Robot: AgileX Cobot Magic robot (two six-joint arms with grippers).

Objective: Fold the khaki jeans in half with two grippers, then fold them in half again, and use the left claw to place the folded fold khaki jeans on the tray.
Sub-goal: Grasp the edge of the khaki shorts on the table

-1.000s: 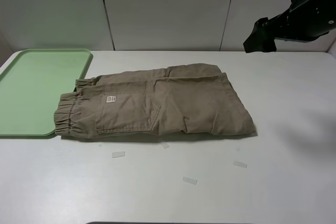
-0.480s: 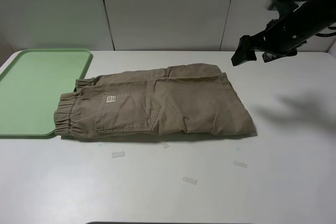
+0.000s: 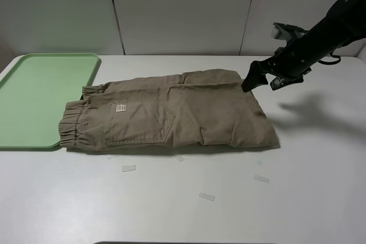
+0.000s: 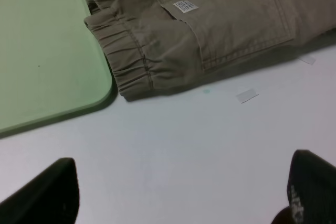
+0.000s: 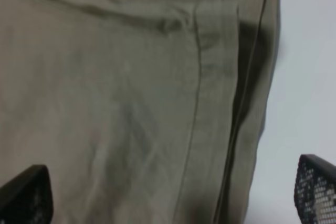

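**Descent of right tool to the far hem corner**

Right tool (image 3: 251,79) has come down from high at the back. It now hangs just over the far hem corner of the khaki jeans (image 3: 171,112), prongs spread wide, nothing held. This looks like the set-up for the next fold, hem toward waistband.

The left tool (image 4: 178,190), also spread and empty, hovers above bare worktop (image 3: 297,187) near the waistband, which lies against the rim of the tray (image 3: 34,90). Small tape scraps (image 3: 129,168) lie in front of the garment, and I judge that nothing blocks either approach.

Plain white tabletop (image 3: 320,198), pale grey panel wall (image 3: 183,10) behind its far edge, couple of dark vertical seams (image 3: 114,12).
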